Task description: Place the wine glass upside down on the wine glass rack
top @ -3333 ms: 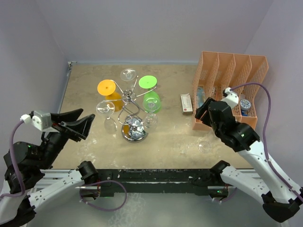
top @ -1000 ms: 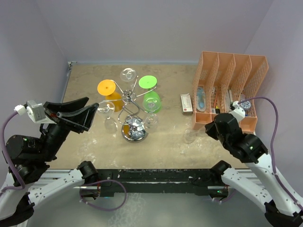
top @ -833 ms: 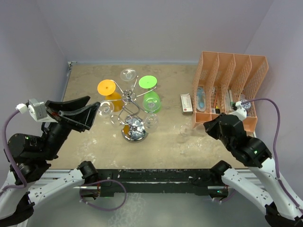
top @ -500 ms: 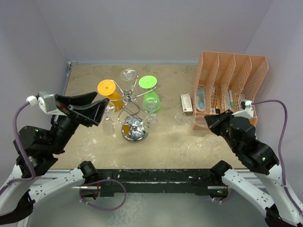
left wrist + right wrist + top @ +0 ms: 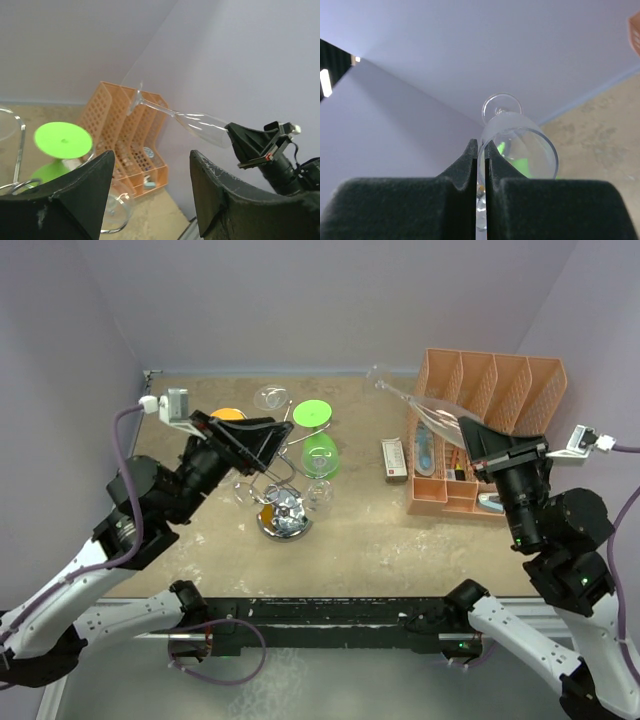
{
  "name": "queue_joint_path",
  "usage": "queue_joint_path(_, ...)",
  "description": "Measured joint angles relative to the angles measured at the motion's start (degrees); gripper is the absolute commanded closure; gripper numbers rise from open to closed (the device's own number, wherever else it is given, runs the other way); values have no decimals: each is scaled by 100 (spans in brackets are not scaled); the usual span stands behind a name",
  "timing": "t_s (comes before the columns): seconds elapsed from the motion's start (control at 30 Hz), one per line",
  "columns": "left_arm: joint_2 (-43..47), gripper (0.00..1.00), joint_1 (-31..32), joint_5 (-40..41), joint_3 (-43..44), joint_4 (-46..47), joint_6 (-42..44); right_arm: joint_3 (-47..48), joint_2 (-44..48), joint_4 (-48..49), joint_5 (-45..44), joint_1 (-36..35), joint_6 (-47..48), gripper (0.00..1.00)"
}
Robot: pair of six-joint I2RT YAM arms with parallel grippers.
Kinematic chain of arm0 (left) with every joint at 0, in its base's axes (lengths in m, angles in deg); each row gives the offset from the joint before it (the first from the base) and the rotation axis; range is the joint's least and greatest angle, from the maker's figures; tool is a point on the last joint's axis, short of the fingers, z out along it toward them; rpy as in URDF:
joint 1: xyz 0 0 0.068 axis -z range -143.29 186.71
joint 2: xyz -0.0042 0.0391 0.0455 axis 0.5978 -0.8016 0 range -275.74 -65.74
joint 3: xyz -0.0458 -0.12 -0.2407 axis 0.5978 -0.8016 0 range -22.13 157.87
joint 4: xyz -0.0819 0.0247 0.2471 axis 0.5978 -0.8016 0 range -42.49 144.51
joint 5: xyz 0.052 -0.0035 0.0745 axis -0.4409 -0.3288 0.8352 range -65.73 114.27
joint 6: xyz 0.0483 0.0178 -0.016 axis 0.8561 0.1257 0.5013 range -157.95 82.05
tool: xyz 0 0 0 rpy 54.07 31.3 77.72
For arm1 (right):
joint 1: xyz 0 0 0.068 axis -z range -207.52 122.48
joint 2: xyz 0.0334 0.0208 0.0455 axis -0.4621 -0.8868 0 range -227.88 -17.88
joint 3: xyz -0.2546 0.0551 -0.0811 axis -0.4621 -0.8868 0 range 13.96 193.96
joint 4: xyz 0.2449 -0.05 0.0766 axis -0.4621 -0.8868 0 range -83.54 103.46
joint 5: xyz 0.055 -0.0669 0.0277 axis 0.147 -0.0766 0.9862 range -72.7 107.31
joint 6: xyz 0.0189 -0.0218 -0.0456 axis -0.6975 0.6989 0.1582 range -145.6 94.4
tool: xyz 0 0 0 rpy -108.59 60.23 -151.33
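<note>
One item: clear wine glass (image 5: 425, 410), stemmed, with a narrow bowl and a small round foot.
Location: in the air at the upper right of the top view, above the orange mesh organiser (image 5: 500, 380) and well apart from the wine glass rack (image 5: 285, 518) at centre left.
Attitude: lying nearly level, foot toward the upper left, mouth toward the holding arm.
Holder: right pincer (image 5: 480, 438), jaws almost together on the thin wall of the bowl, seemingly at the rim, though the wrist view is too tight to be sure.
Left pincer (image 5: 150, 160): jaws wide, holding nothing, beside the top of the rack.
Rack: chrome wire stand on the tabletop (image 5: 360, 540), several arms taken, among them by a green glass (image 5: 320, 450).
Weight: judged light.
Stiffness: rigid, with no give.
Surface: smooth and slippery; a thin-wall pinch could let it swivel.
Fragility: high, with the stem and rim the weakest parts; knocks against the wire are to be avoided.
Best hold: the stem just under the bowl, for slotting into an arm with the foot up.
</note>
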State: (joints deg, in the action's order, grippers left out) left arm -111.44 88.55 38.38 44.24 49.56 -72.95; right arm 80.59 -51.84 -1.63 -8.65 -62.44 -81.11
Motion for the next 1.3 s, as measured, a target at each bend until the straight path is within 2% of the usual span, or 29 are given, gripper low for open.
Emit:
queue_joint_path(0.17,-621,41,0,-387,201,719,-929,17,-98,892,216,0,0,100)
queue_joint_path(0.33,-1200,47,0,-616,289,1561,-1803,22,-225,1550,586,0,-79,100)
queue_joint_path(0.53,-1980,49,52,-848,717,2035,-2457,-92,-315,2087,1012,0,-463,100)
queue_joint_path(0.97,-2271,49,162,-149,717,2846,-2750,-433,-439,2811,1801,0,-988,100)
queue_joint_path(1.3,-2485,60,162,557,715,3407,-2861,-498,-431,2979,2065,0,-1067,100)
